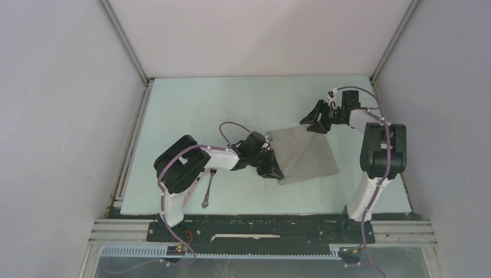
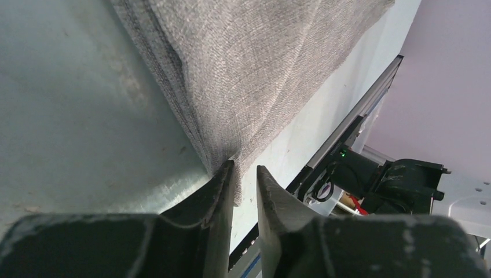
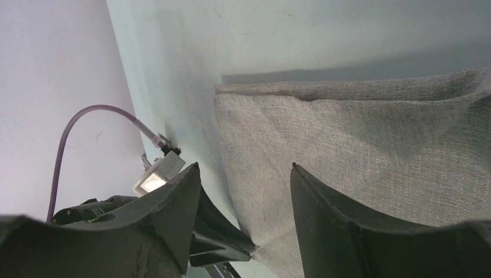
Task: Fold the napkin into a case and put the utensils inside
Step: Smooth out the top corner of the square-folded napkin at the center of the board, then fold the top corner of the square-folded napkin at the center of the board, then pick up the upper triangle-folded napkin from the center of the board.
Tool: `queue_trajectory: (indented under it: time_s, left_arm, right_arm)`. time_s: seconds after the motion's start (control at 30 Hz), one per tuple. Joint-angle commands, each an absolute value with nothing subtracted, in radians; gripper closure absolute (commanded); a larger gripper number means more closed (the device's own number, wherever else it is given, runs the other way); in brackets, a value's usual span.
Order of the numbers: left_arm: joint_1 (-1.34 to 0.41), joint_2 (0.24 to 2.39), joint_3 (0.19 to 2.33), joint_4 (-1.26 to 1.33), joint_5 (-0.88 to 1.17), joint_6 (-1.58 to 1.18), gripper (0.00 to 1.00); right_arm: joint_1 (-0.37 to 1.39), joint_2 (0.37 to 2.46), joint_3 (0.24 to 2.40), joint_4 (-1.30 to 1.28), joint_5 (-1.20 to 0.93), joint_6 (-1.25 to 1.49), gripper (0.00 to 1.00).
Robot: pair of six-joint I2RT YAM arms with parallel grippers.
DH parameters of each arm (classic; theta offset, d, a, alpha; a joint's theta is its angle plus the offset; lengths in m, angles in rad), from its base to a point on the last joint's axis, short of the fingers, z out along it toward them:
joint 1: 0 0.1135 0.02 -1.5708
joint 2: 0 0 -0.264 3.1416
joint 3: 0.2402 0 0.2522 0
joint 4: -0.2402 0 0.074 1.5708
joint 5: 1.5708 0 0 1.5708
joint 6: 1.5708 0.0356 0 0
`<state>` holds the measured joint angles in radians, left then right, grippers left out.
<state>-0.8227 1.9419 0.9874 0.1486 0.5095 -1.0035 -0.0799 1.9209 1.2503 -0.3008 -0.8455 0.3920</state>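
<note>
Napkin point(image 1: 304, 155) lies folded right of centre on the surface point(image 1: 191, 104), its layers showing only along the edges. The left pincer point(image 2: 245, 174), jaws narrow, is at the near corner, and creases run to its tips. The right pincer point(image 3: 243, 168) hangs with jaws wide above the far corner. One utensil point(image 1: 206, 190) lies beside the left arm, its far end near the arm; it is the fork.
</note>
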Motion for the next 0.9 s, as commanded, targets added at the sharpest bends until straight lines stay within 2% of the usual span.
queue_trajectory:
  time_s: [0.0,0.17,0.27,0.5,0.87]
  left_arm:
    - [-0.832,1.849,0.999,0.168,0.534,-0.986,0.72]
    - [-0.843,1.801,1.045,0.127,0.555,-0.978,0.60]
    - [-0.854,1.814,1.062,0.134,0.582,-0.999,0.58]
    - [-0.855,1.911,1.057,0.157,0.575,-1.024,0.69]
    - [-0.831,1.959,1.005,0.161,0.534,-1.017,0.71]
  right_arm:
    - [-0.096,1.921,1.247,-0.274,-0.867,0.394,0.34]
    - [-0.110,1.918,1.248,-0.270,-0.871,0.398,0.34]
    - [-0.116,1.936,1.247,-0.236,-0.891,0.420,0.34]
    - [-0.130,2.022,1.271,-0.170,-0.917,0.469,0.33]
    - [-0.170,2.146,1.373,-0.147,-0.925,0.509,0.33]
